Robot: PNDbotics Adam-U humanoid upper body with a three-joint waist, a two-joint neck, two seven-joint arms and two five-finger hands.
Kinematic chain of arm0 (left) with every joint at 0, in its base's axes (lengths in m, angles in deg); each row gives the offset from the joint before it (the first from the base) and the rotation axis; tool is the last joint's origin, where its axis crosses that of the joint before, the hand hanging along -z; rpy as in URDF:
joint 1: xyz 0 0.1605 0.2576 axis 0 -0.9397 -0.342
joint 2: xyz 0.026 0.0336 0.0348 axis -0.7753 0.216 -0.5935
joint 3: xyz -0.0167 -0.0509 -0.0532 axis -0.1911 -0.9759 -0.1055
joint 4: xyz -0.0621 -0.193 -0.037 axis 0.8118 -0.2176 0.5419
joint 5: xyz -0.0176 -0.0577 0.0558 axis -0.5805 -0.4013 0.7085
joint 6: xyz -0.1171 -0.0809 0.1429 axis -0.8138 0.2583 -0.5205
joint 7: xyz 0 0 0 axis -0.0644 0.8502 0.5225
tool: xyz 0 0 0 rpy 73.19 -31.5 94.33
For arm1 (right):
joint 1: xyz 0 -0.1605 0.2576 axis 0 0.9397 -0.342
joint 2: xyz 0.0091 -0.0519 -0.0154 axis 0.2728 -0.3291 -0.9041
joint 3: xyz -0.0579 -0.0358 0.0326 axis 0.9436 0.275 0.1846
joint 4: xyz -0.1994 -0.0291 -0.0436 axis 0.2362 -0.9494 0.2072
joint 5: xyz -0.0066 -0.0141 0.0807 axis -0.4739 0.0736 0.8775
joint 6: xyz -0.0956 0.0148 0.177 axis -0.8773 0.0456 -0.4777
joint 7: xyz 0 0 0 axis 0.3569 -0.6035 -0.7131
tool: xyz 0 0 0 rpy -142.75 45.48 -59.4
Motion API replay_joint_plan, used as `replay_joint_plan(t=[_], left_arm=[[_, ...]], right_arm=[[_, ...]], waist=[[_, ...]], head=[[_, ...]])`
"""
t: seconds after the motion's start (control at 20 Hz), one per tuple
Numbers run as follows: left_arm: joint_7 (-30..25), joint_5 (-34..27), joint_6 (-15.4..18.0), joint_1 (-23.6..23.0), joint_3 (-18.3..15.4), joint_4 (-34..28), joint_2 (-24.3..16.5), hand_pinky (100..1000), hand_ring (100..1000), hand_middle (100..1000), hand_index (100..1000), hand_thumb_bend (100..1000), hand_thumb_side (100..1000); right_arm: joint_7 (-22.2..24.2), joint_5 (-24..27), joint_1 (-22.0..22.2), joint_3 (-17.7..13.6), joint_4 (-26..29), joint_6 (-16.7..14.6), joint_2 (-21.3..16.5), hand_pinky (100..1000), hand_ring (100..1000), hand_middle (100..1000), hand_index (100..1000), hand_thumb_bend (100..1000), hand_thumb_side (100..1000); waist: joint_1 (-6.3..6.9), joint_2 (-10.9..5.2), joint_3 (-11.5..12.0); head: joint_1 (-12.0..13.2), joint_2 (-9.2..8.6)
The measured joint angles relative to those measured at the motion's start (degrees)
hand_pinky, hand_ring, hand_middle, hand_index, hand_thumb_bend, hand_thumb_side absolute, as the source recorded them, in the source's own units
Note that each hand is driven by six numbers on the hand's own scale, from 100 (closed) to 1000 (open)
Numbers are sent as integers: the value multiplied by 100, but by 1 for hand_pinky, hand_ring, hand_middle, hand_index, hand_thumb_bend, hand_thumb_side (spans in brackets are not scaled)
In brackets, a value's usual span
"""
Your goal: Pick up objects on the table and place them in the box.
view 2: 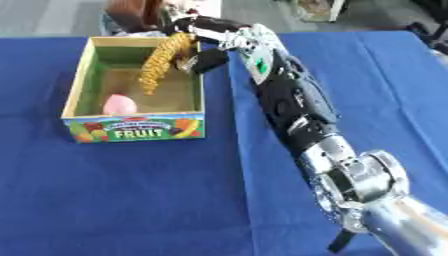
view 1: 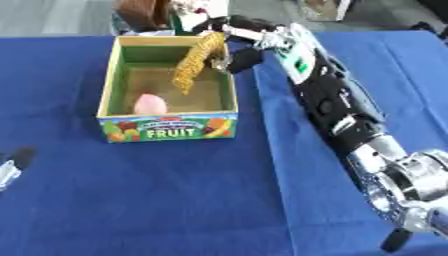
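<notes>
A box (view 1: 167, 127) with green inner walls and the word FRUIT on its front stands on the blue table. A pink rounded object (view 1: 150, 104) lies in its near left part. My right hand (view 1: 229, 33) reaches over the box's far right corner, its fingers open round the top of a yellow-brown object. The object hangs tilted, its lower end down inside the box. My left hand (view 1: 12, 166) shows only at the left edge, above the table.
The blue cloth (view 1: 175, 195) covers the whole table. My right arm (view 1: 337, 107) stretches across the cloth to the right of the box. Some brown and white things (view 1: 166, 11) stand behind the box at the far edge.
</notes>
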Motion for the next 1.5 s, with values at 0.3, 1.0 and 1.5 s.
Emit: replay_joint_plan(t=[0.3, 1.0, 1.5], left_arm=[[-16, 13, -8, -27, -12, 28, 19, 572, 422, 530, 701, 689, 175], [-35, 24, -5, -28, -29, 28, 44, 574, 424, 529, 702, 683, 175], [-34, 25, -3, -36, -44, 28, 45, 575, 424, 529, 699, 679, 177]], right_arm=[[-17, -110, 20, -2, -1, -17, -1, 966, 1000, 949, 1000, 158, 678], [-67, -275, 21, -1, -70, -67, 7, 966, 1000, 949, 1000, 136, 678], [-98, -264, 35, -1, -66, -98, 6, 955, 1000, 940, 1000, 110, 553]], waist=[[23, 0, -16], [29, 0, -3], [29, 0, -38]], head=[[-10, 1], [-47, 1], [-46, 0]])
